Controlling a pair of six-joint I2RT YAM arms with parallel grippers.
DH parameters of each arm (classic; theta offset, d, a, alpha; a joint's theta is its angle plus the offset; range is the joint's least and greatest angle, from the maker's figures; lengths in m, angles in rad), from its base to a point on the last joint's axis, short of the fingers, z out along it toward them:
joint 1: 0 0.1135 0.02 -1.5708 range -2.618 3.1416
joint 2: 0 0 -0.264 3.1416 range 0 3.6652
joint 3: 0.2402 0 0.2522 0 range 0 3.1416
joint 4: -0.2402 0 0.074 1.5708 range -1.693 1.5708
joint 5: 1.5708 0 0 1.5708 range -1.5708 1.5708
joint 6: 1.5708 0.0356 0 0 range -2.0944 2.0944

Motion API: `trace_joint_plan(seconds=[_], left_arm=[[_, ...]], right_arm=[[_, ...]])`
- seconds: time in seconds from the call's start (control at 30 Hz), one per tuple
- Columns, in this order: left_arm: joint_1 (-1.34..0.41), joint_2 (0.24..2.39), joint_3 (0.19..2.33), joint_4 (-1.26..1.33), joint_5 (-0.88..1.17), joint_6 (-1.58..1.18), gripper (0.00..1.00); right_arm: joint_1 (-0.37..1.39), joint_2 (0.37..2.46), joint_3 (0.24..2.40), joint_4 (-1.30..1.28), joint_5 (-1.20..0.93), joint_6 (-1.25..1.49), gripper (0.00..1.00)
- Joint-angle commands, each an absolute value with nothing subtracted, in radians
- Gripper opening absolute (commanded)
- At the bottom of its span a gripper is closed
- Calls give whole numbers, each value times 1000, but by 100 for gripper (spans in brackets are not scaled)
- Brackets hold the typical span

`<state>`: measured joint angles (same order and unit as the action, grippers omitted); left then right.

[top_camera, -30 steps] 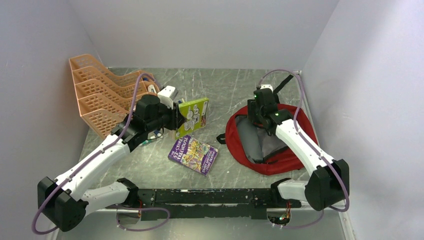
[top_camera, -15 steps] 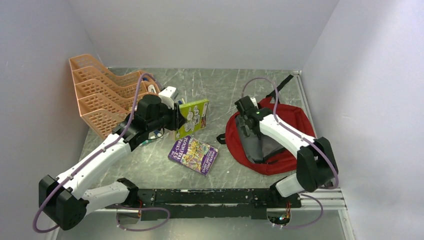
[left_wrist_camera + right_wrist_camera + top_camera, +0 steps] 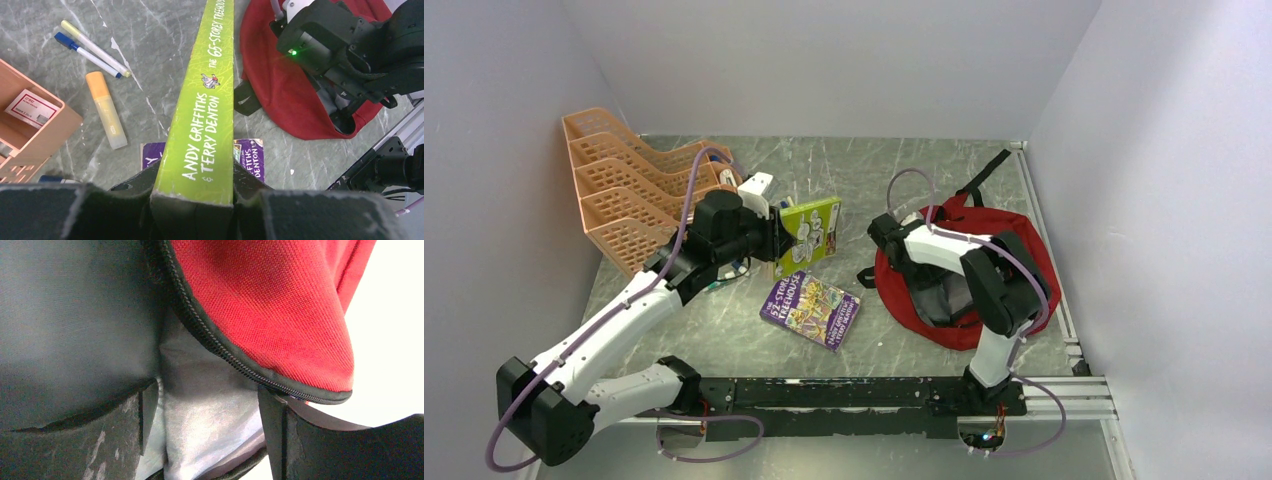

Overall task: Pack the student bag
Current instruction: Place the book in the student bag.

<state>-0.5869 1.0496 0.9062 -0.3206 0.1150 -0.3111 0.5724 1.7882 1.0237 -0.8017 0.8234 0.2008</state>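
Left hand (image 3: 193, 192) grips the lime-green paperback book (image 3: 210, 95); right hand (image 3: 207, 400), open astride the red fabric backpack (image 3: 270, 305) rim, should pinch firmly.

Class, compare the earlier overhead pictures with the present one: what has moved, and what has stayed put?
The right hand came down to the student bag's rim, jaws open astride the zipper edge. The left hand kept its grip on the green book; the purple book and orange rack stayed put.
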Motion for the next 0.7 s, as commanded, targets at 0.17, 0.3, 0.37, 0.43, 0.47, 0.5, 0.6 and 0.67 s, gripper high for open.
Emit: trace_joint_plan(seconds=[0.17,0.3,0.37,0.43,0.47,0.5,0.6,0.67], left_arm=[[-589,1009,943,-276,134,-316,5],[-589,1007,949,-276,136,-327,5],[-588,1003,953,-273,141,-336,5],[-588,998,954,-263,148,-350,5],[-588,995,953,-257,155,-357,5],[-588,993,951,-250,161,-370,5],[-587,990,943,-223,194,-411,5],[-587,990,936,-180,237,-452,5]], right_arm=[[569,1828,1018,-785,998,233,41],[569,1786,1019,-773,1019,239,16],[568,1743,1032,-770,1000,241,6],[568,1693,1058,-773,969,247,0],[568,1664,1075,-777,956,255,0],[568,1625,1096,-777,931,260,0],[566,1521,1145,-710,844,209,0],[566,1459,1151,-612,813,151,0]])
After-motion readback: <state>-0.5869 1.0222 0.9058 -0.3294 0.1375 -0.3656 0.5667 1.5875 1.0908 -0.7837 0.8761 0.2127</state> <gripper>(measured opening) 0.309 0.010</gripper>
